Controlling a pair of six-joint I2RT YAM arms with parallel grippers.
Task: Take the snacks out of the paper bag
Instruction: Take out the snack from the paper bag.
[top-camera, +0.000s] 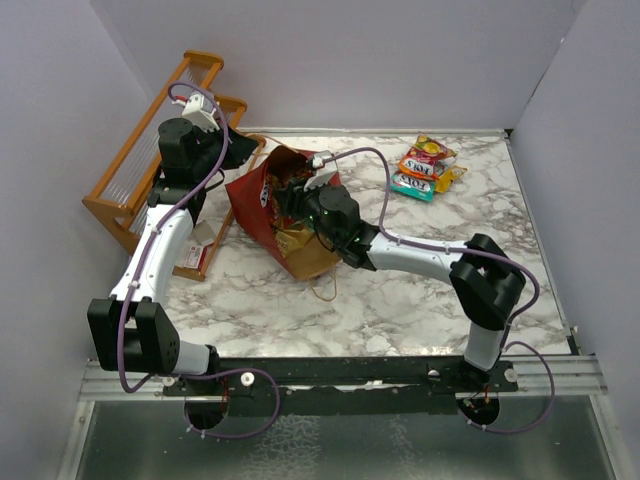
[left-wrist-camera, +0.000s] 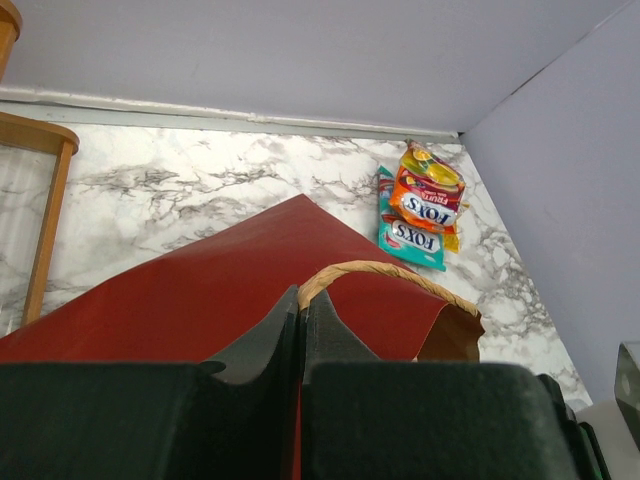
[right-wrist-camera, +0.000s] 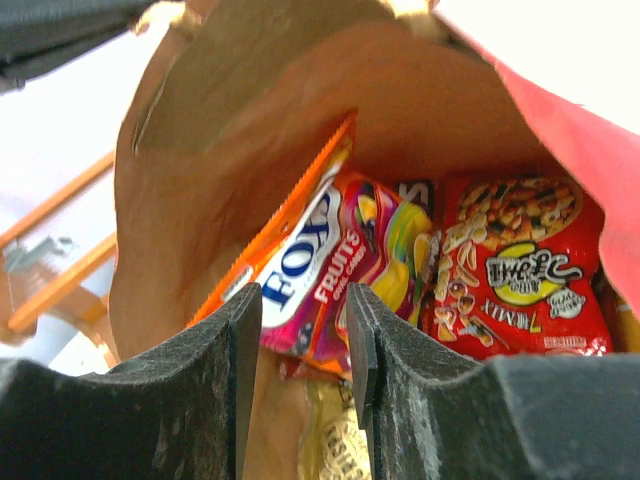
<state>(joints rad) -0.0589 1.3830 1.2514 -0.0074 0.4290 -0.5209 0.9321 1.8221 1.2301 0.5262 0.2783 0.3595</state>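
The red paper bag (top-camera: 250, 205) lies tilted on the marble table, its mouth facing my right arm. My left gripper (top-camera: 250, 152) is shut on the bag's twisted paper handle (left-wrist-camera: 400, 272) at the bag's far edge and holds it up. My right gripper (right-wrist-camera: 305, 320) is open inside the bag's mouth, its fingers either side of an orange-pink Fox's Fruits packet (right-wrist-camera: 340, 260). A red snack packet (right-wrist-camera: 515, 270) lies to its right and a gold packet (right-wrist-camera: 345, 440) lies below. Three snack packets (top-camera: 425, 168) lie together on the table at the back right, also in the left wrist view (left-wrist-camera: 420, 205).
An orange wooden slatted rack (top-camera: 150, 170) stands at the back left, close behind my left arm. A white and red flat item (top-camera: 200, 245) lies by the rack's foot. White walls close the table on three sides.
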